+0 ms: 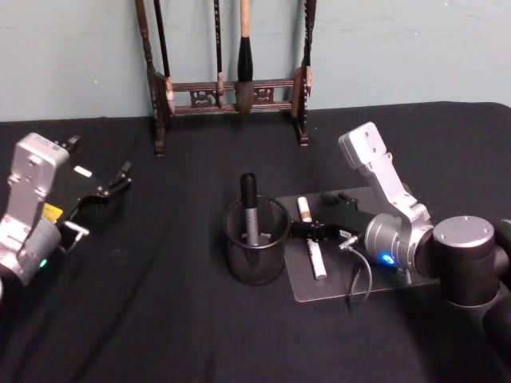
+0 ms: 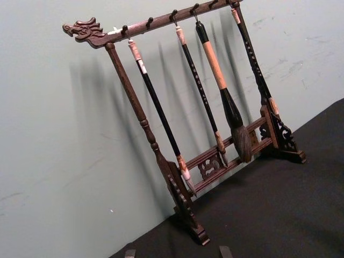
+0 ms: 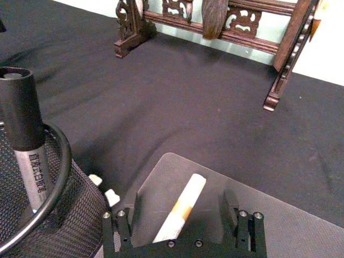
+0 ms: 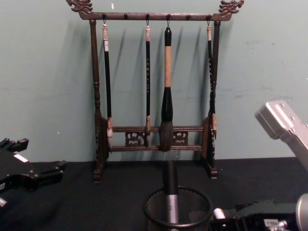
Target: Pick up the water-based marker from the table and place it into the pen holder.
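**Colleague:** Where is the marker right now?

**Me:** I see the white marker [image 1: 304,209] with an orange band lying flat on the grey mat [image 1: 363,279], just right of the pen holder [image 1: 255,263]. It runs from near to far. My right gripper [image 1: 315,231] sits low over its middle, so in the head view white shows on both sides of the gripper.

**Colleague:** Is the gripper holding it?

**Me:** No. In the right wrist view the right gripper [image 3: 183,196] has its jaws wide, one finger on each side of the white marker [image 3: 185,207], with mat showing in both gaps.

**Colleague:** And the holder?

**Me:** The pen holder [image 3: 80,215] stands on the black table [image 1: 160,319], touching the mat's left edge. A grey marker [image 1: 250,203] with a black cap stands upright inside it, leaning on the rim. From the chest camera the grey marker [image 4: 170,192] pokes above the pen holder [image 4: 195,209].

**Colleague:** And your left arm?

**Me:** The left gripper [image 1: 96,163] is parked far off to the left above the table, its jaws spread and holding nothing. It faces the wooden brush rack [image 2: 177,161] at the far wall.
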